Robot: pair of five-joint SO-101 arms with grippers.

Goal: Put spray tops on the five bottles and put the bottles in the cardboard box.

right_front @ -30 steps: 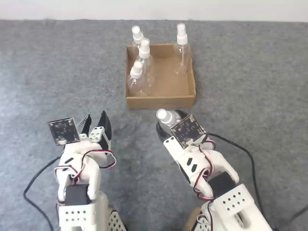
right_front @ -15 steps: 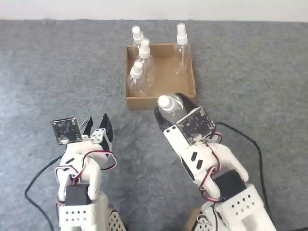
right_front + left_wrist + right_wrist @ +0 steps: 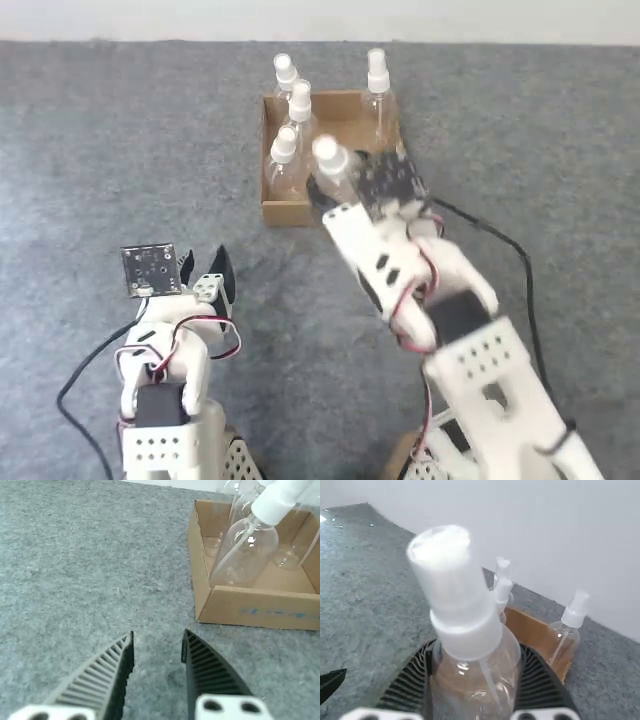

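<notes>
Hanging nearest, the left hand (image 3: 203,268) is seen part open and empty above the grey bench (image 3: 100,150). Farther on, a capped bottle (image 3: 330,160) is clamped in the right hand (image 3: 350,190) over the cardboard box's (image 3: 290,212) front wall, with other bottles (image 3: 284,165) stood inside.

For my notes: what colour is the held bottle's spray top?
The spray top is white; clearest in the right wrist view.

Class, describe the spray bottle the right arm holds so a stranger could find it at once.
Find the cardboard box on the grey carpet. At its near edge is a clear spray bottle with a white top, raised off the carpet. Unlike the four other bottles, which stand free and upright, it alone is clamped in the jaws of the right arm.
</notes>
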